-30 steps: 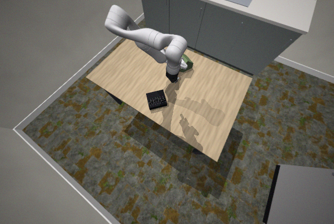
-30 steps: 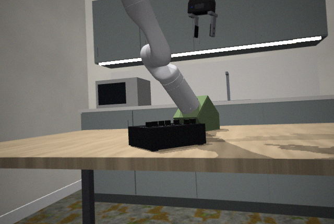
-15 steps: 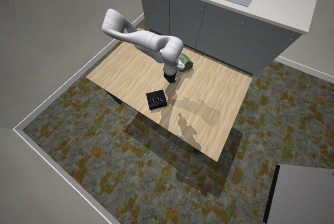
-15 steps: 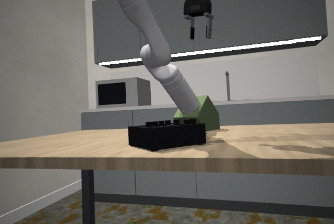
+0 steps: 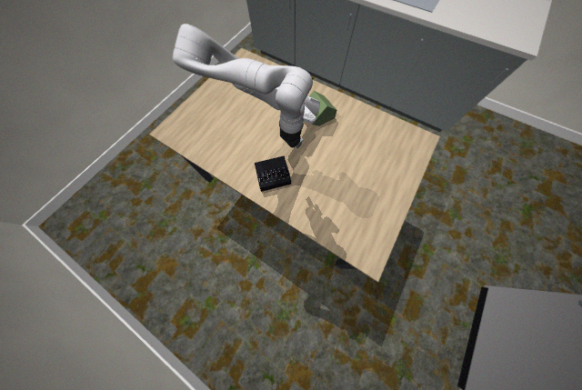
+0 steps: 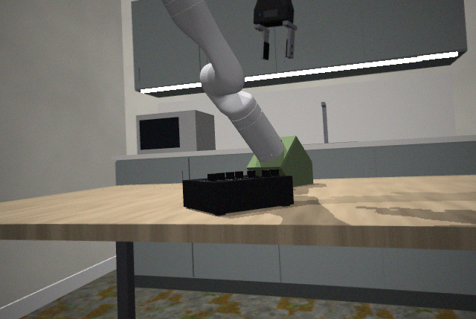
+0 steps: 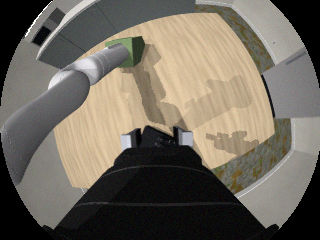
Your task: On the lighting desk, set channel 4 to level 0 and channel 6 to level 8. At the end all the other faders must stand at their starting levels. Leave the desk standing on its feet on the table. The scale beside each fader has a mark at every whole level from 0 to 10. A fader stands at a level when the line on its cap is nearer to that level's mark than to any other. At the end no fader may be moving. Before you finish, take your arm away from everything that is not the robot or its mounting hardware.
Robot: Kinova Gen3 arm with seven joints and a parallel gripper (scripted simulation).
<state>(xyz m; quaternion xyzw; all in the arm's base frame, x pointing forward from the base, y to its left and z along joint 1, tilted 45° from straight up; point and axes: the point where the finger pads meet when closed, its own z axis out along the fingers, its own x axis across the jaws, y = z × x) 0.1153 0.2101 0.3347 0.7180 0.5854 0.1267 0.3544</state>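
Note:
The black lighting desk (image 5: 271, 164) (image 6: 254, 195) (image 7: 152, 136) stands upright on the table near its front edge. Several black fader caps (image 6: 251, 173) stick up from its top. Scale marks, channel numbers and fader levels are too small to read. In the wrist view the desk shows partly between the fingers, far below them, its near part hidden by the gripper body. My gripper (image 6: 277, 50) (image 7: 157, 134) is open and empty, pointing down, high above the table and touching nothing. In the top view its fingers are mostly hidden under the wrist.
The wooden table (image 5: 376, 151) (image 6: 403, 192) (image 7: 200, 50) carries a green angular block (image 5: 326, 111) (image 6: 299, 161) (image 7: 134, 52) behind the desk, beside the arm's lower part. A counter (image 5: 493, 15) with cabinets stands behind the table. The desk is close to the table's front edge.

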